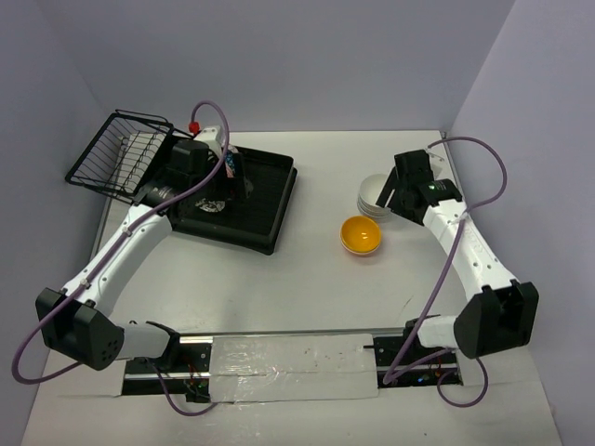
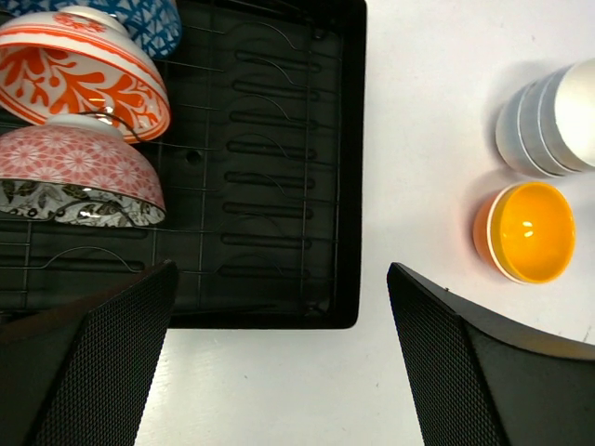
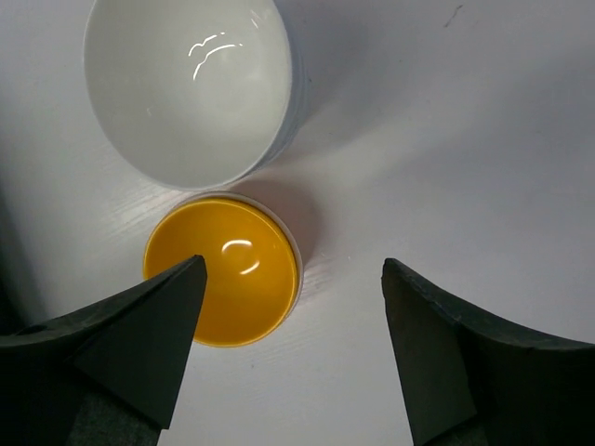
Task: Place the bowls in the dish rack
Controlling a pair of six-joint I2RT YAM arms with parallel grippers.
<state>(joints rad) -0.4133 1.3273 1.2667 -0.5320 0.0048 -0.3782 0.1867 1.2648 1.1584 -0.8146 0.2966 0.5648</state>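
1. The dish rack (image 1: 270, 200) sits in the upper left of the top view on the white table (image 1: 307, 288). It is a black tray, and its wire basket (image 1: 116, 153) tilts up at the far-left end.
2. The left gripper (image 2: 279, 268) hangs over the rack. In the left wrist view its two black fingers (image 2: 102, 362) fill the lower corners, spread wide with nothing between them.
3. Patterned bowls rest rim-down on the rack's ribs in the upper left of the left wrist view. They run from a blue bowl (image 2: 149, 20) at the top edge, to an orange-patterned bowl (image 2: 79, 74), to a pink bowl (image 2: 79, 163).
4. The grey pattern just under the pink is the inside of the pink bowl.
5. The stack of white bowls (image 1: 370, 195) stands on the table at right of centre in the top view, well apart from the rack.
6. The yellow bowl (image 1: 361, 234) sits upright just below the stack in the top view, close against it.
7. The right gripper (image 3: 293, 262) hovers above these bowls with its fingers wide apart and empty. In the right wrist view the left finger overlaps the yellow bowl's lower edge, and the white stack lies at upper left.
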